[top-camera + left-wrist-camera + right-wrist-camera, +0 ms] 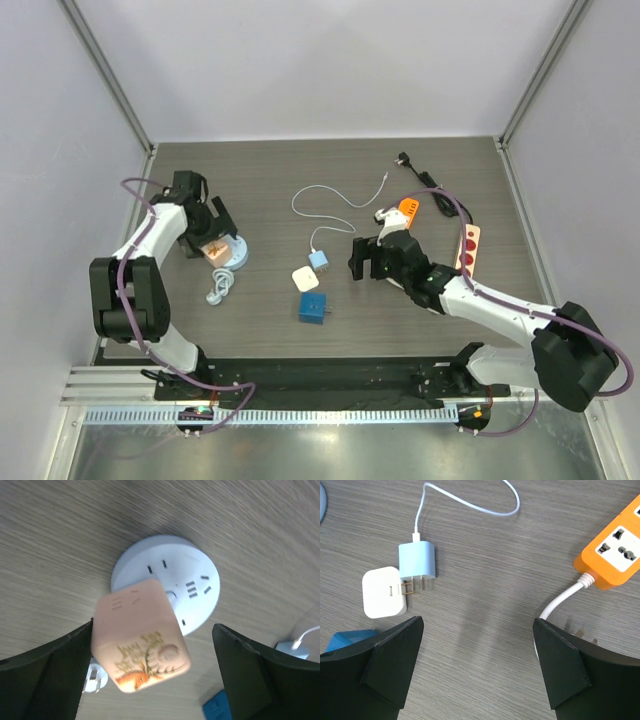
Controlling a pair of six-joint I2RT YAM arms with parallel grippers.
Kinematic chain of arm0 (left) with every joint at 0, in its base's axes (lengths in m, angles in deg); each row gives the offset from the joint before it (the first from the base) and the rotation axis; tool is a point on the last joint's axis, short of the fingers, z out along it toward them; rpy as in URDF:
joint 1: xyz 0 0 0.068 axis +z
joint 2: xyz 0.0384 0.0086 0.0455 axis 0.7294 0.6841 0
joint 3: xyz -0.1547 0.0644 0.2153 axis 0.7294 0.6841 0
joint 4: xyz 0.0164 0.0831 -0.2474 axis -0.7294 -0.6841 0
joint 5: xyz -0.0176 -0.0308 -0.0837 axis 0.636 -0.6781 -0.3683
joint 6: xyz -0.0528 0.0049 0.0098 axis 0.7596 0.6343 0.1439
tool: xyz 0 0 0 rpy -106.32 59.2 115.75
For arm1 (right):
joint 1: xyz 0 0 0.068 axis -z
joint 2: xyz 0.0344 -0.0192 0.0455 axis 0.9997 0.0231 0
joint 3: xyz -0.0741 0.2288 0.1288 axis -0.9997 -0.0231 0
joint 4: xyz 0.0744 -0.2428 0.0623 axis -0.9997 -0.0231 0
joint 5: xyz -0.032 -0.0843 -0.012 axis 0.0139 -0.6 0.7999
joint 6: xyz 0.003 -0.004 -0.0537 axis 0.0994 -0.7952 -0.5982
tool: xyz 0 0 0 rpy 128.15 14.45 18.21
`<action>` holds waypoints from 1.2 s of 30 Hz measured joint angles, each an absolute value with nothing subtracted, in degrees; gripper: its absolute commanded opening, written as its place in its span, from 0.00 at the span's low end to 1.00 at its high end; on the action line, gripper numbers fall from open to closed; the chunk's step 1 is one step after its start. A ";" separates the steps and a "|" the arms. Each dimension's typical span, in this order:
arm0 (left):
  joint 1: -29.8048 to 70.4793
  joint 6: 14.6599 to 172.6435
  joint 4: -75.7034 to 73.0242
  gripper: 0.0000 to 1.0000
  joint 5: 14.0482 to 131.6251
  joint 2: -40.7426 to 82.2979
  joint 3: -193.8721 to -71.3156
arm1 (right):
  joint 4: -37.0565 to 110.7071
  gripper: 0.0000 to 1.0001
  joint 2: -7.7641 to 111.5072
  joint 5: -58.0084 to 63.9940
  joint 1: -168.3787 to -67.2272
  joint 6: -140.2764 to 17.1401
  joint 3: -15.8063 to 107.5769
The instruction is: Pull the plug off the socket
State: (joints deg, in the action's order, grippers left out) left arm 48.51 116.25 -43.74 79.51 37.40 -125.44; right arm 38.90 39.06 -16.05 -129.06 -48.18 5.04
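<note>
The left gripper stands open astride the peach plug, which sits tilted on the round white socket; the right gripper, also open, hovers between a blue charger and an orange power strip.

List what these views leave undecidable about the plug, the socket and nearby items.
- Left wrist: the peach plug covers its own prongs, so whether they sit in the round white socket is unclear.
- Top external: both are too small, and lie partly under the left pincer.
- Right wrist: the orange power strip is cut off by the right edge, and the blue block is partly hidden by the left pincer.
</note>
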 measured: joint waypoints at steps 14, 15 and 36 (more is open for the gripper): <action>45.58 109.93 -45.68 1.00 79.32 30.36 -126.92 | 37.39 0.96 40.37 -9.14 -129.08 -43.17 11.29; 45.58 109.88 -45.66 1.00 78.57 30.56 -126.40 | 37.89 0.96 40.81 -8.42 -129.17 -42.10 11.83; 45.58 109.78 -45.53 0.90 78.27 34.58 -125.11 | 47.14 0.93 69.90 -1.95 -137.43 -28.31 32.58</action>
